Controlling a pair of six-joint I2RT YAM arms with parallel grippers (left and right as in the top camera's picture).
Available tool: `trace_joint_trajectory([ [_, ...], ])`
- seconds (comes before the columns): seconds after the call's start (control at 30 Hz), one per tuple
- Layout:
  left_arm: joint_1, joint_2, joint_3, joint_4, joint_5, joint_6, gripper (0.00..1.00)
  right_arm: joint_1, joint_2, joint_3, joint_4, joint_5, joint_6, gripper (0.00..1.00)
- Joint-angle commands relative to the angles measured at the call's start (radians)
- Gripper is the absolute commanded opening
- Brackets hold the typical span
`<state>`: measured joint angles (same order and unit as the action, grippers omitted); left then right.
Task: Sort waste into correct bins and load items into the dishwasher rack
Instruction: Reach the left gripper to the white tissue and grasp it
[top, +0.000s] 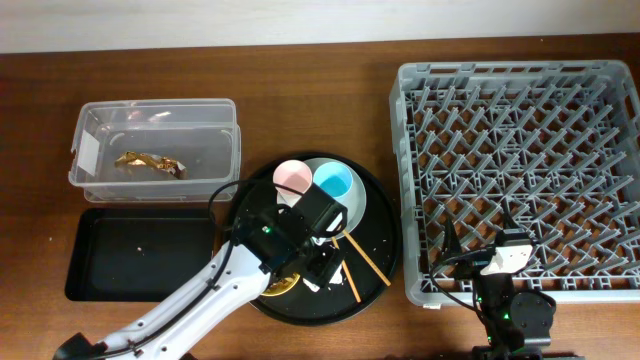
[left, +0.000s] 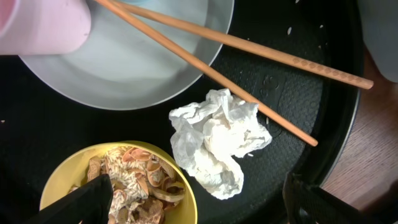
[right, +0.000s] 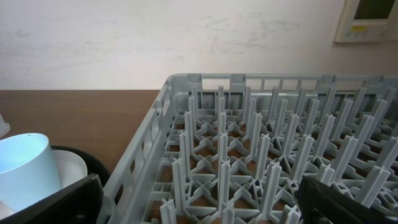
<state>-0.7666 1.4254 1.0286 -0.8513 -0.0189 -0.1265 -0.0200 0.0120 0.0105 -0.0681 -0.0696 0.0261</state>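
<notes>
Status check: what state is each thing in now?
Foil wrapper: in clear tub.
Tissue: crumpled, on round tray.
Yellow bowl: upright, holds food scraps.
Chopsticks: lying across plate.
Pink cup: upright on plate.
Blue cup: upright on plate.
Rack: empty.
Flat black tray: only specks inside.
Left gripper: open, above tissue.
Right gripper: open.

Yellow bowl (left: 59, 177) cut off at bottom edge — pink cup (left: 37, 28) cropped top-left.
</notes>
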Motion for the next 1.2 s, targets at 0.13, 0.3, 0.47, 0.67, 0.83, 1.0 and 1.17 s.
trace_joint_trajectory([
  [0.13,-0.004,0.076,-0.020,0.027,0.013,0.017,0.93,-0.006,-0.006,-0.005,-0.005,0.002,0.005,0.98],
  [0.3,-0.004,0.165,-0.020,0.063,0.068,0.021,0.94,-0.006,-0.006,-0.005,-0.005,0.002,0.005,0.98],
  [0.47,-0.006,0.170,-0.020,0.076,0.128,0.065,0.93,-0.006,-0.006,-0.005,-0.005,0.002,0.005,0.98],
  [0.67,-0.006,0.229,-0.020,0.096,0.128,0.080,0.93,-0.006,-0.006,-0.005,-0.005,0.002,0.005,0.98],
  [0.83,-0.006,0.242,-0.020,0.122,0.128,0.124,0.92,-0.006,-0.006,-0.005,-0.005,0.002,0.005,0.98],
  [1.0,-0.019,0.245,-0.020,0.122,0.131,0.124,0.79,-0.006,-0.006,-0.005,-0.005,0.002,0.005,0.98],
  [1.17,-0.023,0.245,-0.020,0.126,0.131,0.124,0.68,-0.006,-0.006,-0.005,-0.005,0.002,0.005,0.98],
])
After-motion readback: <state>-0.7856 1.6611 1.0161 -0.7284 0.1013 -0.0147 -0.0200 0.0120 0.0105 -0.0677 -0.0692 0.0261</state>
